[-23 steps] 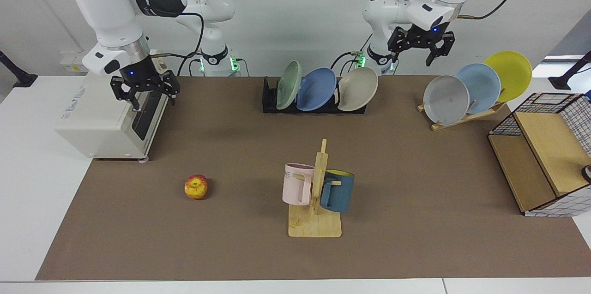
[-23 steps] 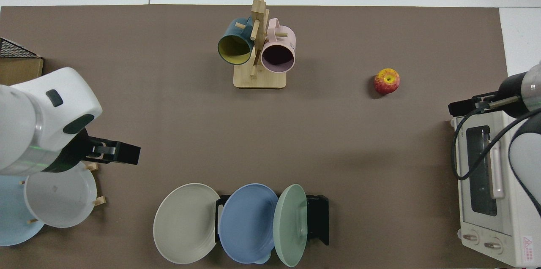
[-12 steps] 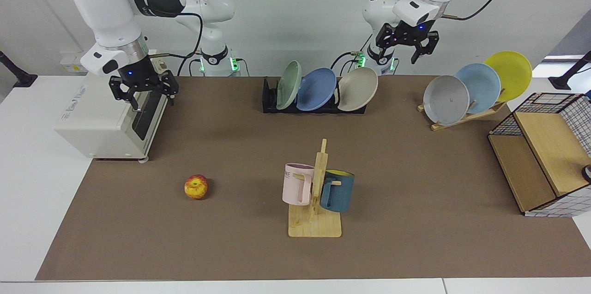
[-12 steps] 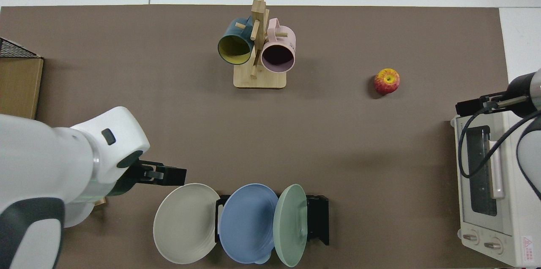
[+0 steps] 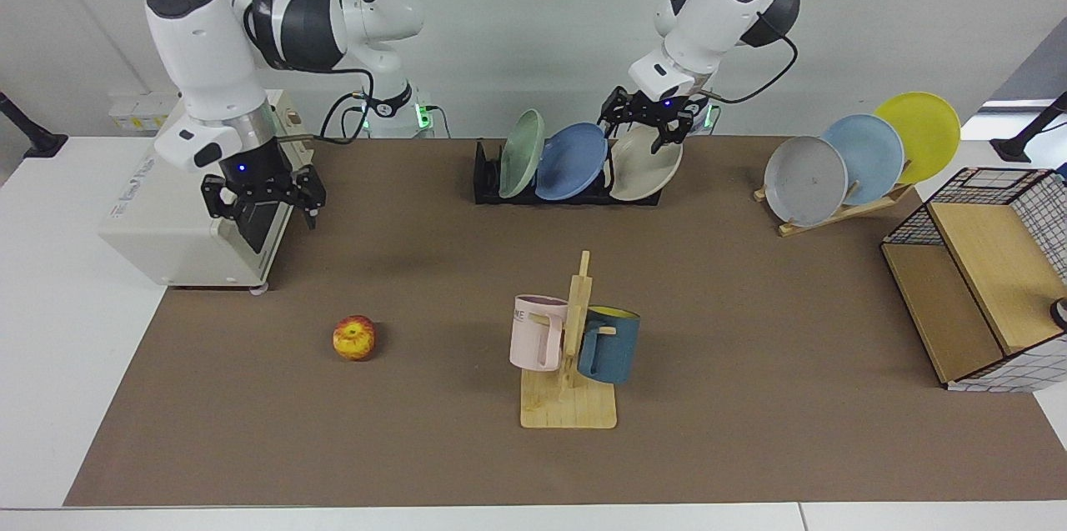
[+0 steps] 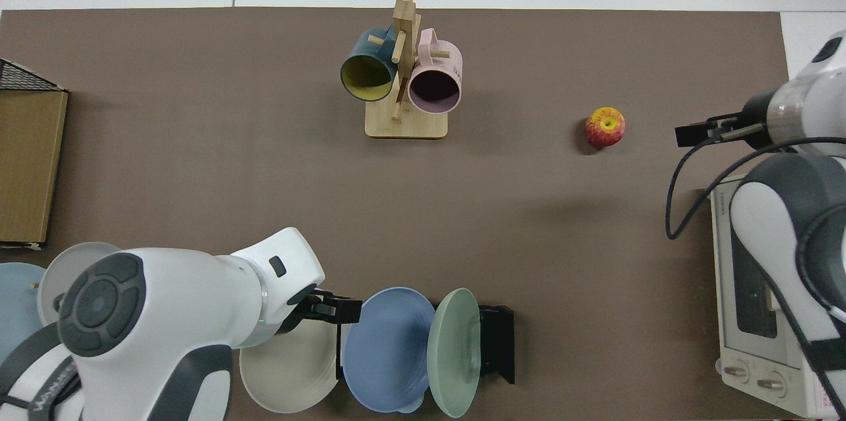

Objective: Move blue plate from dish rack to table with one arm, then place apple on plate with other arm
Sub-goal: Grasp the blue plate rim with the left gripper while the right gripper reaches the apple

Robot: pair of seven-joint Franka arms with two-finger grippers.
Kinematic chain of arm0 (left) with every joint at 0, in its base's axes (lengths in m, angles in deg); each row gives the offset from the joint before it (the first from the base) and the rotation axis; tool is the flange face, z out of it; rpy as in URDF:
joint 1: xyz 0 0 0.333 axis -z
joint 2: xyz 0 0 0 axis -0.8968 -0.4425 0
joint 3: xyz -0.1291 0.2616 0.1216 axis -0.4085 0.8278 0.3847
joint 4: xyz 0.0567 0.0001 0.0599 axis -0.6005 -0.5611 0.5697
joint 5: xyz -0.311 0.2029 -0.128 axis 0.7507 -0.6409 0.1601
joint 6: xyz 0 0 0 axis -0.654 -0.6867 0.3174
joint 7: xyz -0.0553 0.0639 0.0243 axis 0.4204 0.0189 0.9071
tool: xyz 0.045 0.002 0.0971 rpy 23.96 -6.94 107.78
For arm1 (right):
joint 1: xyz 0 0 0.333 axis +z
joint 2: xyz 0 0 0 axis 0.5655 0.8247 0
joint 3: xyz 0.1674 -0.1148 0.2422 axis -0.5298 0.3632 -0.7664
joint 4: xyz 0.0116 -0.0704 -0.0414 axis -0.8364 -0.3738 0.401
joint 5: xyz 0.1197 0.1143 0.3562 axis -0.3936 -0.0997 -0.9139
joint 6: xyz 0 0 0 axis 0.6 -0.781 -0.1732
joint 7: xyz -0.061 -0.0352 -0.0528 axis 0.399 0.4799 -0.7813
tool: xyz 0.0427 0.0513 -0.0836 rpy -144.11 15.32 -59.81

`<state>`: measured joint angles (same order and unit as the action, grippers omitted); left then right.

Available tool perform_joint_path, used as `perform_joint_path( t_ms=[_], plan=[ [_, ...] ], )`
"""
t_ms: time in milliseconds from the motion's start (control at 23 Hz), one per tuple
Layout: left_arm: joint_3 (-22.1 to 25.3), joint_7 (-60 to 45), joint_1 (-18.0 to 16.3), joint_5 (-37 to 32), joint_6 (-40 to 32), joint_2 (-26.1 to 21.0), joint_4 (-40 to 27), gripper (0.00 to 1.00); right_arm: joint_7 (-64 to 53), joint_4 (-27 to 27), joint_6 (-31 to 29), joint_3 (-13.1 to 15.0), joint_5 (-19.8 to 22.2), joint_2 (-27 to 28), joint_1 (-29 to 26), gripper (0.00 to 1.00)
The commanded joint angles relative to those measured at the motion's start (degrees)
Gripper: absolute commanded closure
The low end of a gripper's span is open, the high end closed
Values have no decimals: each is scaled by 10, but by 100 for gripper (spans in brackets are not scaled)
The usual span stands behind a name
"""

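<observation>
**Facing view: plate pickup being lined up at the rack**

The table (image 5: 750, 306) is being shown with nothing moved yet. The dish rack (image 5: 488, 181) is being occupied by three leaning plates; the blue plate (image 5: 571, 162) is being held in the middle slot. The left gripper (image 5: 646, 118) is being positioned, fingers apart, over the gap between blue and beige plate (image 5: 646, 162). One finger is best being slipped behind the blue rim only, the neighbour being left untouched. The right gripper (image 5: 264, 196), fingers spread, is being moved near the toaster oven (image 5: 179, 218). The apple (image 5: 354, 338) is being left on the mat, well apart.
</observation>
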<state>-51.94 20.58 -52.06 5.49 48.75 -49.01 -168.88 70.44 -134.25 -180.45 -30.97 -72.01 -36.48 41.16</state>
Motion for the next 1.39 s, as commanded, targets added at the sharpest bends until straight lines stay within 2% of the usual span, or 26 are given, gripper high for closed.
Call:
perform_joint_path(
  t_ms=[0, 261, 348, 435, 478, 522, 652, 696, 739, 826, 870, 957, 1000, 1217, 1348],
  plan=[
    [-18, 3, 14, 17, 37, 18, -53, 0, 1, 7, -97, 0, -31, 73, 1, 0],
    [-22, 11, 42, 19, 67, -8, -99, 0, 1, 13, -203, -2, -33, 149, 18, 0],
    [-22, 11, 50, 26, 68, -18, -100, 0, 2, 14, -219, -3, -36, 168, 22, 0],
    [-23, 11, 58, 33, 69, -18, -104, 0, 8, 17, -226, -3, -62, 187, 32, 0],
    [-23, 11, 58, 33, 74, -18, -106, 1, 6, 18, -234, -3, -78, 193, 38, 0],
    [-23, 11, 59, 33, 77, -18, -108, 8, 3, 17, -245, -3, -83, 198, 41, 0],
    [-44, 6, 63, 33, 93, -28, -116, 9, -19, 17, -272, -3, -84, 211, 41, 0],
    [-47, 6, 63, 33, 99, -29, -119, 14, -33, 17, -276, -4, -84, 212, 37, 0],
    [-47, 6, 63, 33, 100, -30, -119, 29, -45, 17, -275, -4, -86, 212, 35, 0],
    [-47, 9, 63, 33, 98, -31, -119, 65, -66, 11, -274, -4, -88, 212, 35, 0],
    [-47, 11, 63, 32, 96, -30, -118, 78, -73, 6, -274, -4, -90, 212, 36, 0],
    [-47, 12, 61, 26, 91, -31, -118, 96, -80, 1, -276, -4, -91, 213, 37, 0],
    [-47, 13, 57, 25, 91, -32, -116, 100, -81, 1, -276, -4, -91, 215, 37, 0],
    [-44, 12, 42, 11, 84, -33, -95, 100, -81, -4, -287, -5, -92, 232, 44, 0],
    [-44, 12, 6, -32, 6, -27, -50, 100, -92, -16, -291, -9, -91, 235, 44, 0]
  ],
)
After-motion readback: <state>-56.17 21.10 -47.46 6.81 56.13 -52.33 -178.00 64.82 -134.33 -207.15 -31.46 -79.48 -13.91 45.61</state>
